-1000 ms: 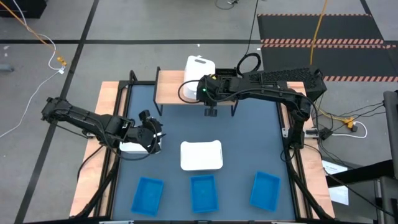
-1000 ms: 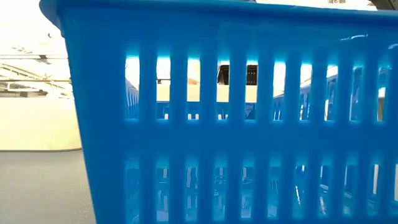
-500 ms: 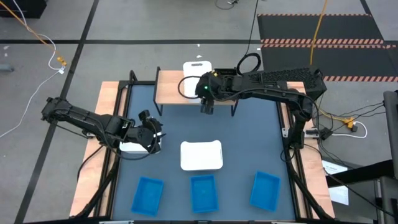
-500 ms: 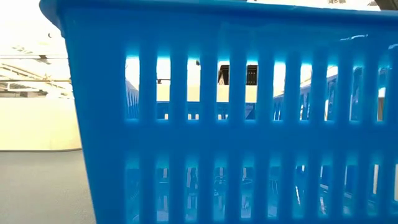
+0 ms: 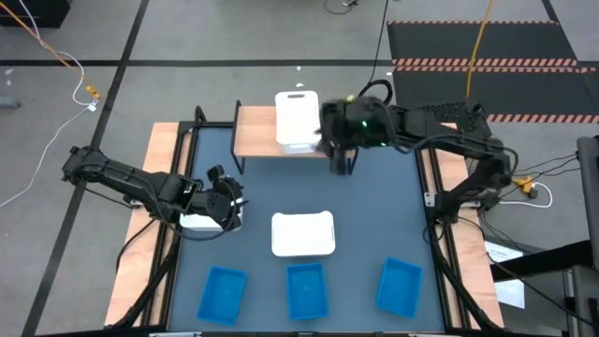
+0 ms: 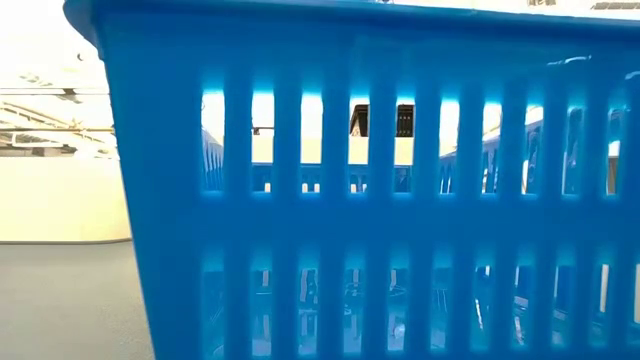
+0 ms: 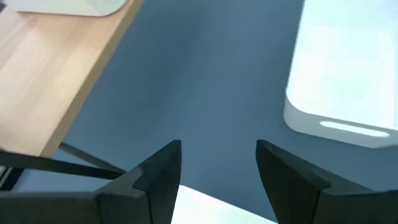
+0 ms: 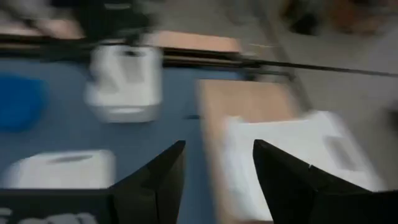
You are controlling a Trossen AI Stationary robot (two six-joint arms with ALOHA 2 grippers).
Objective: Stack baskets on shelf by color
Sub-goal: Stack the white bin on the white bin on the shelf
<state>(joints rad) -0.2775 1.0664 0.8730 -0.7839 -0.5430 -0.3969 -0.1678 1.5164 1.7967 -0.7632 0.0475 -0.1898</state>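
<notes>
In the high view a white basket point(image 5: 298, 120) lies on the light-wood shelf point(image 5: 257, 131) at the table's far edge. My right gripper point(image 5: 342, 161) hangs open just right of it, over the shelf's right end. The right wrist view shows that basket point(image 8: 292, 155) beyond its open fingers point(image 8: 214, 171). My left gripper point(image 5: 231, 208) is open above a second white basket point(image 5: 197, 223) at the table's left, whose edge point(image 7: 211, 208) shows between its fingers. A third white basket point(image 5: 303, 234) rests on the table's middle. Three blue baskets point(image 5: 308, 290) line the near edge. A black basket on the shelf is mostly hidden under my right gripper.
The nearest blue basket point(image 6: 380, 200) fills the low view and hides both arms there. The shelf's left part point(image 7: 56, 81) is bare wood. Dark-blue tabletop point(image 5: 384, 215) lies open between the middle white basket and the right edge.
My right gripper has risen from in front of the white basket on the shelf, ending just right of it. The basket now lies flat on the shelf, showing as a full rectangle. My left arm has kept still.
</notes>
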